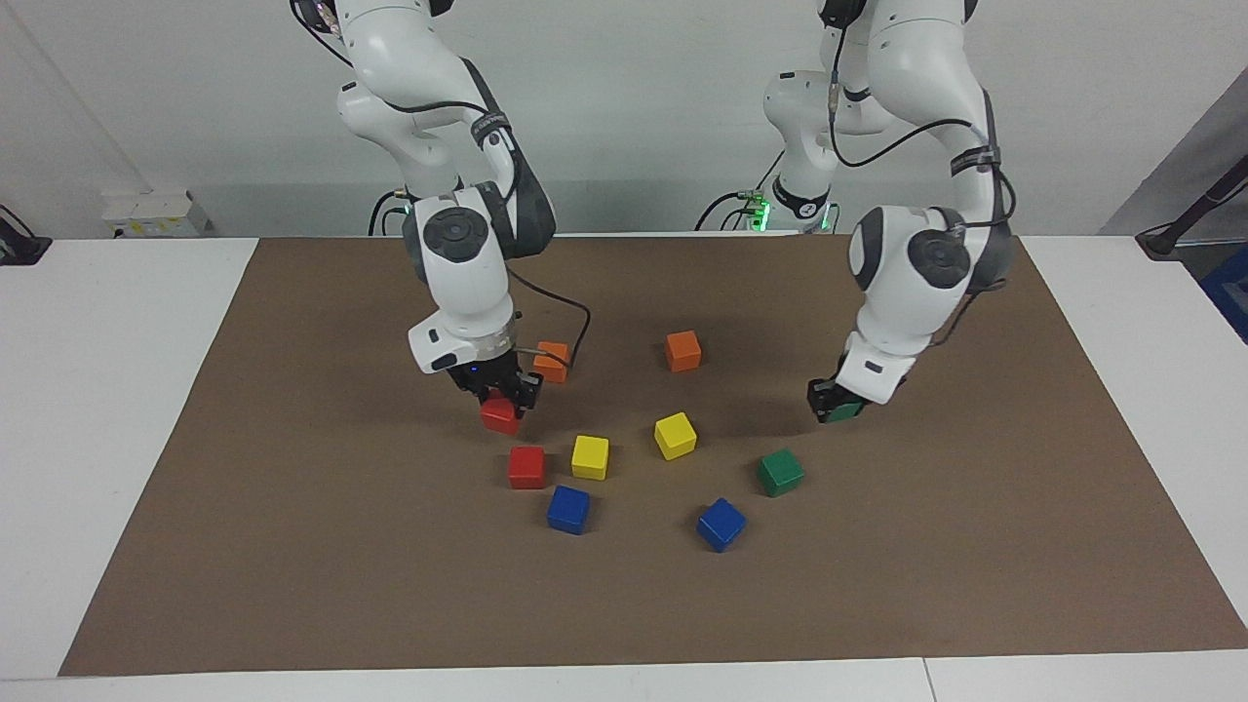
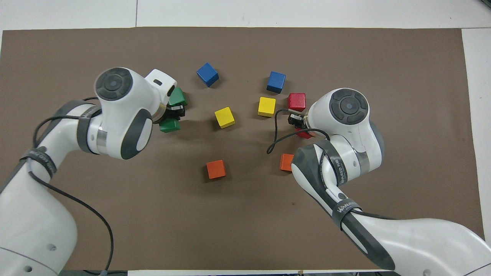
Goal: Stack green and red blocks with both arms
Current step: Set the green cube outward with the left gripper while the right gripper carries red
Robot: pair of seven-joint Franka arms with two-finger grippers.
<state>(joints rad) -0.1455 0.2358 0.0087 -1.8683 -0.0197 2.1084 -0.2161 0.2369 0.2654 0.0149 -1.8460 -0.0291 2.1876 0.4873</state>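
So we've got both arms down over the brown mat point(image 1: 292, 546) that covers most of the white table point(image 1: 107, 409), each one with a block. The right gripper point(image 1: 499, 395) is pinched onto a red block point(image 1: 500, 416), fingers closed against its sides. That held red block is over the mat, toward the right arm's end of the bench; we can't tell if its bottom is touching the mat or clear of it. The second red block point(image 1: 526, 467) lies flat on the mat just beside it, closer to the bench edge away from the robots, not touching.

The left gripper point(image 1: 837, 402) has clamped onto a green block point(image 1: 844, 411), fingers shut around it, over the mat toward the left arm's end of the bench. Same deal there, we can't tell whether it's resting or lifted. The other green block point(image 1: 780, 472) sits on the mat near it, out toward the edge away from the robots, clearly apart.

Around the middle of the mat we also see two yellow blocks point(image 1: 590, 456), two blue blocks point(image 1: 568, 509) nearest the edge away from the robots, and two orange blocks point(image 1: 682, 350) closer to the robots' edge. One orange block point(image 1: 552, 361) is right next to the right gripper's wrist, partly hidden in the overhead view
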